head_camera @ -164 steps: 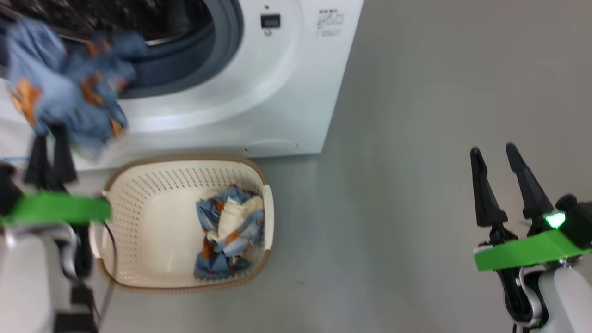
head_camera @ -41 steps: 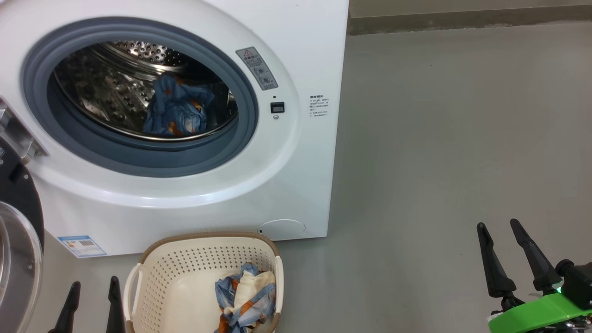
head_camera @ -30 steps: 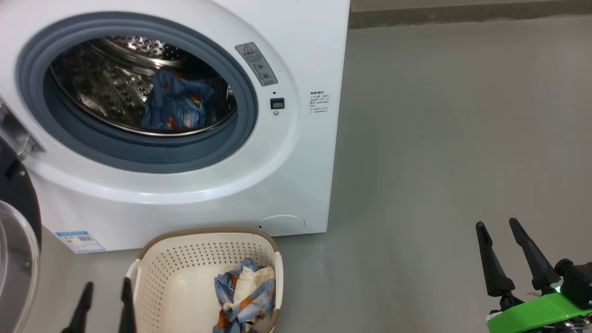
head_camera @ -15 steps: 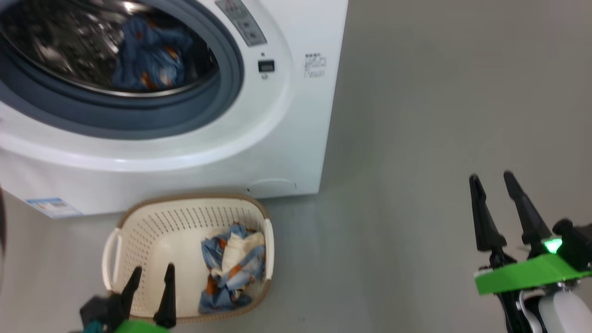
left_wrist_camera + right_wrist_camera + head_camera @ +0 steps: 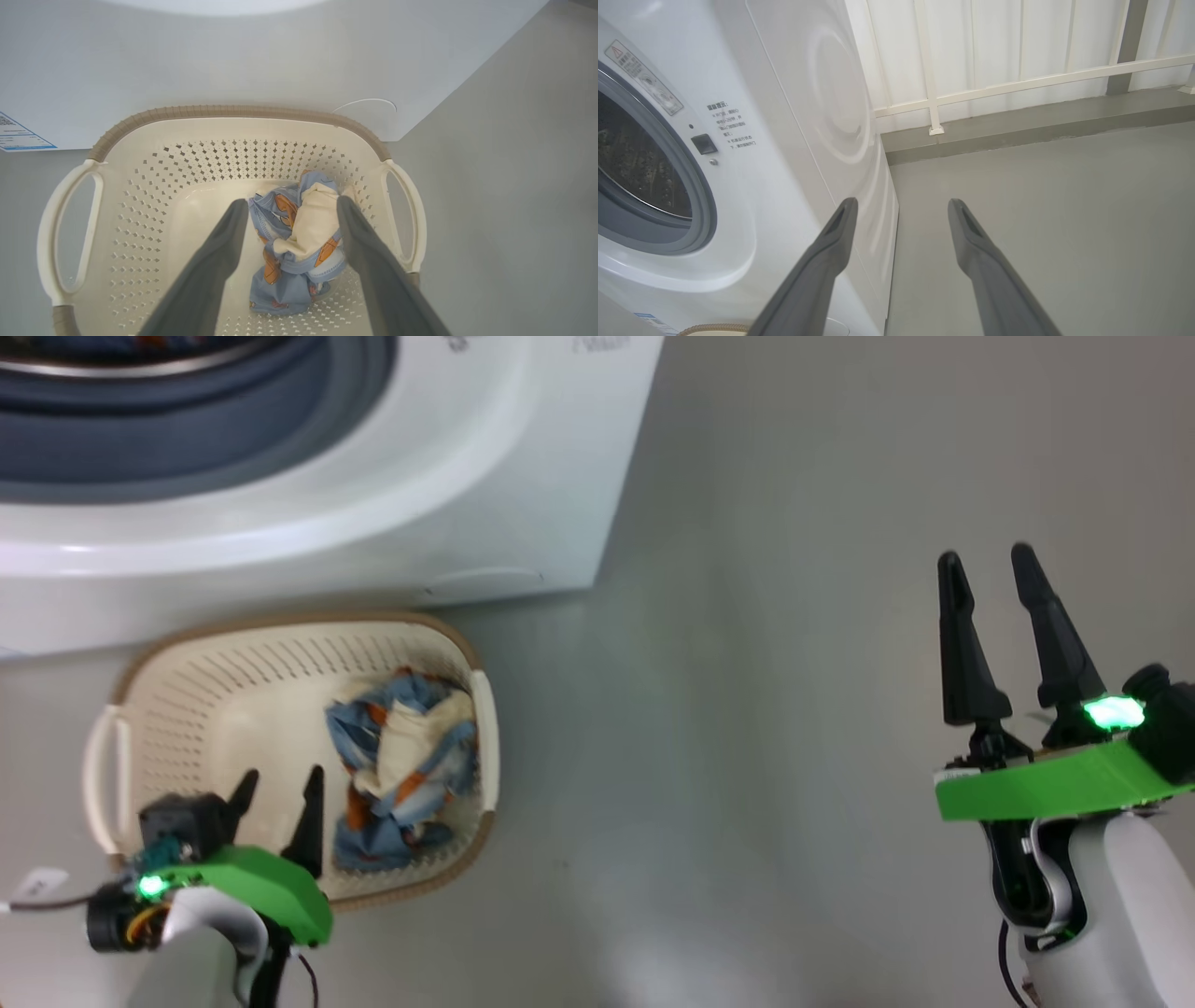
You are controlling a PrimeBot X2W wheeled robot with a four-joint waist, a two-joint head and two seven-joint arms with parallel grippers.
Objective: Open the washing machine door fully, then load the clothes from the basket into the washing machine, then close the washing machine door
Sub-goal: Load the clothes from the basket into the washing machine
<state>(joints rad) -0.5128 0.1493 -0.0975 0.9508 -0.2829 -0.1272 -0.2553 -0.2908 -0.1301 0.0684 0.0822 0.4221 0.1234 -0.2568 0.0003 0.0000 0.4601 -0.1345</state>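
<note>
The left gripper [image 5: 292, 203] hangs over the basket [image 5: 187, 163] with its two dark fingers spread apart and nothing between them. In the left wrist view the fingers frame the clothes [image 5: 299, 242], a bundle of light blue, cream and orange fabric lying on the basket floor towards its right-hand handle. The basket stands on a smooth grey floor [image 5: 747, 709], just in front of the washing machine [image 5: 373, 523], whose blue label [image 5: 18, 137] sits at a lower corner.

The right gripper [image 5: 987, 558] is well off to the right above bare floor, its fingers also spread and holding nothing. Its wrist view looks along the machine's side, past the grey-blue seal [image 5: 703, 210] and steel drum [image 5: 635, 172], to a white panelled wall with a railing [image 5: 971, 46] behind a low grey kerb.

The left arm is bent inward, wrist tilted down into the basket; the right forearm reaches forward roughly level, fingers pointing forward.
</note>
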